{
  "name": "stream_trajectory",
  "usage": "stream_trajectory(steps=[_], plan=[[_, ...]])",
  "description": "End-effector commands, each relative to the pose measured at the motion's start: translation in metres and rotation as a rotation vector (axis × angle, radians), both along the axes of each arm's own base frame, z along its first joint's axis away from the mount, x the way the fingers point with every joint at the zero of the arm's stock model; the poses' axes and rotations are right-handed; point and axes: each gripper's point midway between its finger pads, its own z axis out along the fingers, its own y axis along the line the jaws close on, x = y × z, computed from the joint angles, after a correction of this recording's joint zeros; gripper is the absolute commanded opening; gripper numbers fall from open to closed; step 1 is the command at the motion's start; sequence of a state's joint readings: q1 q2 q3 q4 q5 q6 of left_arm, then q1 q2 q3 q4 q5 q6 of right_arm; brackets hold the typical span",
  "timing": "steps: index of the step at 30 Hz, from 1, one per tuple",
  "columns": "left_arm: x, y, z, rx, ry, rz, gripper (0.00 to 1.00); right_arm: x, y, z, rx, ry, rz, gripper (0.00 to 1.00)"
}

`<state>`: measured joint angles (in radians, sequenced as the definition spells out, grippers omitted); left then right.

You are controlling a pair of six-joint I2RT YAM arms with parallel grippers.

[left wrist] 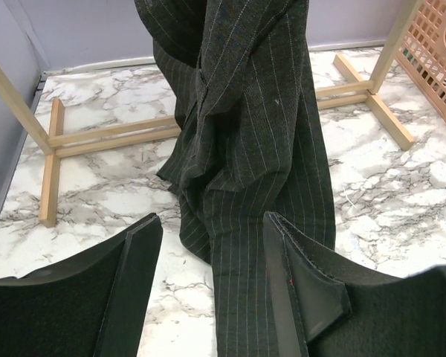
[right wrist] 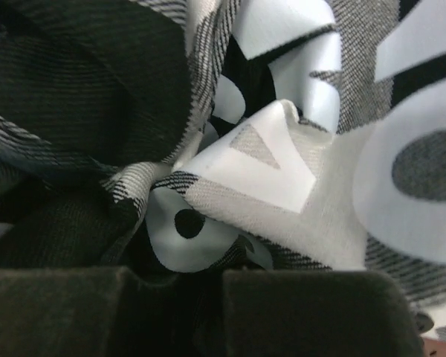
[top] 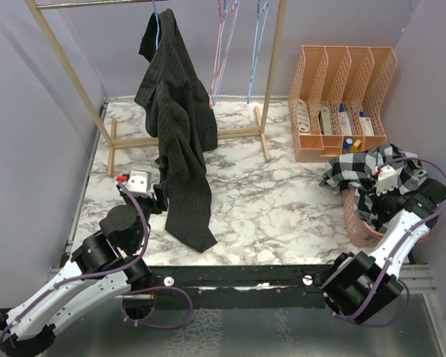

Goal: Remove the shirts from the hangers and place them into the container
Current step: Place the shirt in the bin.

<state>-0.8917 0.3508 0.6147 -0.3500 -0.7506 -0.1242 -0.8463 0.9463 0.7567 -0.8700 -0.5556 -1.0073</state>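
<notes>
Mostly done, I judge: checked shirt lies in the basket right of the rack, right claw closed amid its cloth; bare hangers on the rack; pinstriped shirt hangs at the rack's left, left claw part open just short of its cloth.

Lab booth: plain walls enclose a marble-print tabletop
</notes>
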Motion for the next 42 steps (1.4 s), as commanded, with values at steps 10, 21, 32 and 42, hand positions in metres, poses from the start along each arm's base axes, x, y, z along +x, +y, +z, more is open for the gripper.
stream_trajectory(steps=[10,21,32,42], plan=[[0.0,-0.007,-0.002,-0.01,0.012,-0.031,0.6,-0.047,0.018,-0.077,0.231,0.405,0.087,0.01],[0.001,-0.009,-0.004,-0.003,0.02,-0.035,0.62,-0.05,0.006,-0.084,0.198,0.459,0.102,0.18],[-0.002,-0.006,-0.001,-0.02,0.01,-0.034,0.63,0.005,0.0,0.078,0.073,0.075,0.093,0.88],[-0.005,-0.002,0.004,-0.044,-0.009,-0.029,0.63,0.054,-0.037,0.149,0.089,-0.163,-0.121,0.89]])
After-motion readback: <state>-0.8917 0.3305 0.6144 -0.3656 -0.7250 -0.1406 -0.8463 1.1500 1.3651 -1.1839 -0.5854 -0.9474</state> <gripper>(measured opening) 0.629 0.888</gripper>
